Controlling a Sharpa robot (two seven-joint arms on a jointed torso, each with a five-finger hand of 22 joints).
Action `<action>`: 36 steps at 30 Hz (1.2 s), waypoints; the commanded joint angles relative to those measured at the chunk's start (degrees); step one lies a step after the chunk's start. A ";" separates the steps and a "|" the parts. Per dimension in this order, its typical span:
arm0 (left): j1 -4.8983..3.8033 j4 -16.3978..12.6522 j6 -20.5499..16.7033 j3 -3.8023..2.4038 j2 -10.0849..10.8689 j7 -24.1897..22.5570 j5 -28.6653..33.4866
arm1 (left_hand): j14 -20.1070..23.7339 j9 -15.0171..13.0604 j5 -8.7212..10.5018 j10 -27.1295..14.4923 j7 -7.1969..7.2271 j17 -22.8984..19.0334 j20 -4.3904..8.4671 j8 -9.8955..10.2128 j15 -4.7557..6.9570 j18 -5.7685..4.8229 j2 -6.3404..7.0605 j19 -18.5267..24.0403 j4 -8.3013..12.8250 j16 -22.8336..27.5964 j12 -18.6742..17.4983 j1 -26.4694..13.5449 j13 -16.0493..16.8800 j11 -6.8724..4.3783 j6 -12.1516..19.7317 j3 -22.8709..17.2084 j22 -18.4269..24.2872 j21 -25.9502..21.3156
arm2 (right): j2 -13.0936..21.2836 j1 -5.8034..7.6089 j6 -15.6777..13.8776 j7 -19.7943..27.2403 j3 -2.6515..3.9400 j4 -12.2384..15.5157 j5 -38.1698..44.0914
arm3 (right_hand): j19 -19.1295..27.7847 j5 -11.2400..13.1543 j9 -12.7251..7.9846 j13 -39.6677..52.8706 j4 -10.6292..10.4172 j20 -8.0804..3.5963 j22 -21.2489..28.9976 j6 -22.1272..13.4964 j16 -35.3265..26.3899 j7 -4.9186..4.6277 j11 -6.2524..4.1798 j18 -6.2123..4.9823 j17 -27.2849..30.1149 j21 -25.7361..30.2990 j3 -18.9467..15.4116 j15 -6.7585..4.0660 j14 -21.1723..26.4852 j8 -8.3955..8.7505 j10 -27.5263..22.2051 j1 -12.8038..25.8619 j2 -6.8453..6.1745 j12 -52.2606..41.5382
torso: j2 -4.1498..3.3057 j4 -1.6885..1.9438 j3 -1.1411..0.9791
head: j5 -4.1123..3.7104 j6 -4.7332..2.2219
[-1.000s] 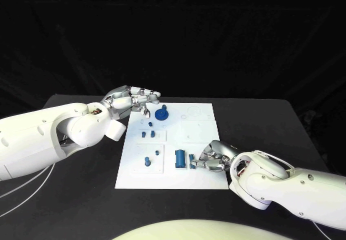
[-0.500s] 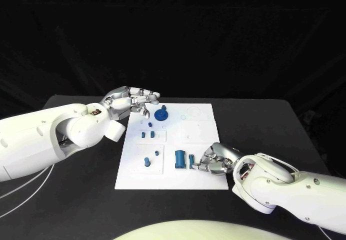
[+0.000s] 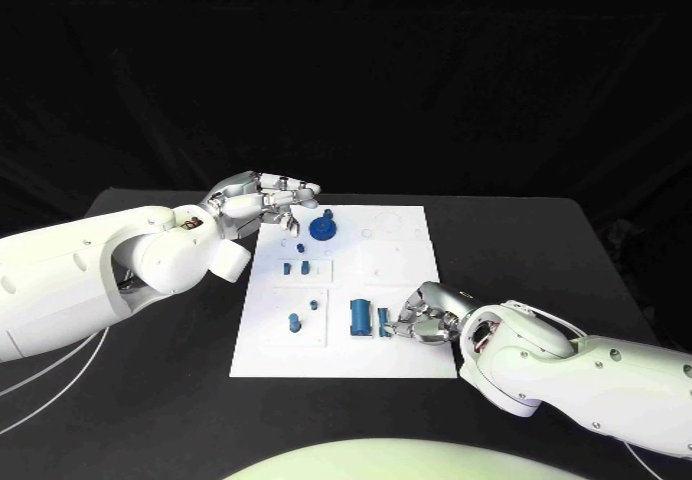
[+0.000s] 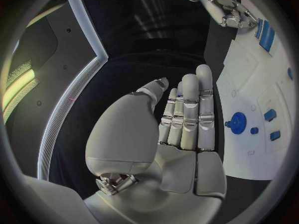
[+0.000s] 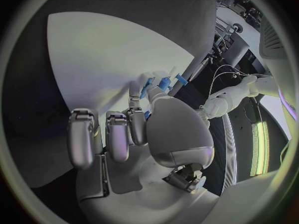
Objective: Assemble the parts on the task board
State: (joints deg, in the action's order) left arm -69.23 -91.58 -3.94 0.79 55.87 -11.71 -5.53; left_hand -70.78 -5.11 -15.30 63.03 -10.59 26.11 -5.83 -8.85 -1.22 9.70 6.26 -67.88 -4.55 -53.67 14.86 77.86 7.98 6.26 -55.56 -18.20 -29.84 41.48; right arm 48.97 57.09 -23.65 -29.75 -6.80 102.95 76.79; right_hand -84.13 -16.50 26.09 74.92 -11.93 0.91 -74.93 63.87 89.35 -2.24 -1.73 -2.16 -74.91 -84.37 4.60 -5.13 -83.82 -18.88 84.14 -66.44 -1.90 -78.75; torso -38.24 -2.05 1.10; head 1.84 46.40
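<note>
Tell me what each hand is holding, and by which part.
The right hand pinches a small blue part at its end. The left hand holds nothing.

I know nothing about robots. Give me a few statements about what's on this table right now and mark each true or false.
1. The task board is white. True.
2. The right hand hovers far from the board. False: it is at the board's near part, fingers beside a blue block.
3. A round blue gear-like part sits at the board's far end. True.
4. The left hand holds the blue block. False: it holds nothing, fingers straight, by the board's far corner.
</note>
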 commanded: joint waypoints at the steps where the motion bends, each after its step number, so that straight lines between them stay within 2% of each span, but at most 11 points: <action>1: -0.01 -0.05 1.12 -0.02 -0.06 -0.25 -0.18 | 0.34 0.08 0.04 -0.44 -0.07 -0.07 -0.16 -0.18 -0.01 0.83 -0.50 -0.37 0.01 -0.23 0.19 -0.01 0.08 -0.14 0.37 0.17 0.07 -0.35 | -0.60 -0.08 1.92 -0.20 -0.02 -0.85 0.78 | -4.73 0.31 -0.16 8.55 0.40 -0.35 -12.98 -0.36 0.32 0.15 -0.22 1.01 -14.66 -0.15 -0.28 -0.38 -6.08 -0.38 0.81 -0.96 -0.06 -0.31 | 0.01 -0.03 0.00 | 0.13 0.07; 6: -0.01 -0.06 1.12 -0.02 -0.03 -0.22 -0.18 | 0.34 0.08 0.04 -0.44 -0.07 -0.07 -0.16 -0.18 -0.01 0.83 -0.50 -0.37 0.01 -0.23 0.19 -0.01 0.08 -0.14 0.37 0.17 0.07 -0.35 | -0.76 -0.13 1.82 -0.04 -0.02 -0.84 1.06 | -4.71 0.72 -0.13 8.54 1.04 -0.39 -12.95 -0.46 0.27 0.19 -0.27 0.98 -14.60 -0.03 -0.57 -0.43 -6.07 -0.44 0.78 -2.06 -0.13 -0.25 | 0.01 -0.11 -0.02 | 0.28 0.19; 13: -0.01 -0.03 1.12 -0.02 -0.01 -0.19 -0.18 | 0.34 0.08 0.04 -0.44 -0.07 -0.07 -0.16 -0.18 -0.01 0.83 -0.50 -0.37 0.01 -0.23 0.19 -0.01 0.08 -0.14 0.37 0.17 0.07 -0.35 | 0.48 -0.14 -1.95 1.90 0.00 0.82 1.07 | -4.69 0.93 -0.12 8.58 0.86 -0.39 -12.92 -0.43 0.23 0.13 -0.24 0.96 -14.54 0.07 -0.86 -0.42 -6.05 -0.49 0.82 -1.96 0.03 -0.30 | 0.06 -0.13 -0.02 | 0.34 0.11; 18: -0.01 -0.01 1.10 -0.02 0.03 -0.21 -0.18 | 0.34 0.08 0.04 -0.44 -0.07 -0.07 -0.16 -0.18 -0.01 0.83 -0.50 -0.37 0.01 -0.23 0.19 -0.01 0.08 -0.14 0.37 0.17 0.07 -0.35 | 1.83 -0.02 -4.00 4.07 0.18 3.02 0.97 | -4.70 0.73 -0.13 8.55 0.75 -0.39 -12.93 -0.46 0.22 0.12 -0.23 0.97 -14.53 0.04 -0.99 -0.41 -6.05 -0.49 0.80 -1.90 0.13 -0.25 | 0.06 -0.17 0.00 | 0.31 0.02; 22: -0.01 0.01 1.12 -0.02 -0.01 -0.23 -0.18 | 0.34 0.08 0.04 -0.44 -0.07 -0.07 -0.16 -0.18 -0.01 0.83 -0.50 -0.37 0.01 -0.23 0.19 -0.01 0.08 -0.14 0.37 0.17 0.07 -0.35 | 1.91 0.21 -3.97 4.84 0.31 4.26 1.45 | -4.70 0.67 -0.13 8.58 0.78 -0.39 -12.94 -0.47 0.22 0.13 -0.24 0.97 -14.54 0.02 -1.05 -0.41 -6.05 -0.49 0.82 -1.94 0.08 -0.29 | 0.09 -0.20 0.01 | 0.20 -0.12; 25: -0.01 0.02 1.15 -0.02 -0.08 -0.25 -0.18 | 0.34 0.08 0.04 -0.44 -0.07 -0.07 -0.16 -0.18 -0.01 0.83 -0.50 -0.37 0.01 -0.23 0.19 -0.01 0.08 -0.14 0.37 0.17 0.07 -0.35 | 1.30 0.33 -3.40 4.80 0.35 4.53 2.13 | -4.71 0.67 -0.12 8.67 0.83 -0.39 -12.96 -0.45 0.25 0.15 -0.25 0.98 -14.57 -0.01 -1.13 -0.41 -6.06 -0.51 0.88 -2.02 0.02 -0.43 | 0.05 -0.08 0.02 | 0.05 -0.19; 33: 0.00 -0.02 1.16 -0.01 -0.17 -0.30 -0.18 | 0.34 0.08 0.04 -0.44 -0.07 -0.07 -0.16 -0.18 -0.01 0.83 -0.50 -0.37 0.01 -0.23 0.19 -0.01 0.08 -0.14 0.37 0.17 0.07 -0.35 | -1.04 0.48 -1.36 2.87 0.38 3.02 3.44 | -4.75 1.63 -0.02 8.87 0.98 -0.42 -13.02 -0.18 0.27 0.29 -0.34 1.01 -14.60 -0.15 -1.59 -0.47 -6.07 -0.79 1.07 -2.45 0.07 -0.75 | -0.01 0.02 0.07 | 0.07 -0.28; 36: 0.00 -0.05 1.14 -0.01 -0.16 -0.30 -0.18 | 0.34 0.08 0.04 -0.44 -0.07 -0.07 -0.16 -0.18 -0.01 0.83 -0.50 -0.37 0.01 -0.23 0.19 -0.01 0.08 -0.14 0.37 0.17 0.07 -0.35 | -2.13 0.49 -1.36 1.91 0.37 2.27 4.08 | -4.75 1.93 0.03 9.01 1.15 -0.45 -13.03 -0.08 0.24 0.37 -0.41 1.01 -14.56 -0.14 -1.66 -0.52 -6.06 -0.90 1.20 -2.78 0.15 -0.99 | -0.04 -0.06 -0.01 | 0.16 -0.25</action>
State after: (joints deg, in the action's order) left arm -69.24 -91.53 -3.89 0.79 55.81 -11.67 -5.55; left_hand -70.78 -5.12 -15.30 63.03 -10.59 26.12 -5.83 -8.84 -1.22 9.70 6.26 -67.88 -4.55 -53.68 14.86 77.86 7.97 6.26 -55.56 -18.20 -29.85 41.48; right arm 47.03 57.57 -25.92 -26.61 -6.44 105.40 79.08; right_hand -84.12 -14.76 26.05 74.93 -10.91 0.92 -74.91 63.50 89.35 -1.78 -1.73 -2.16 -74.90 -84.37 3.25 -5.34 -84.03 -19.50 84.14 -68.63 -1.53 -79.57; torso -38.23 -2.08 1.13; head 1.90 46.16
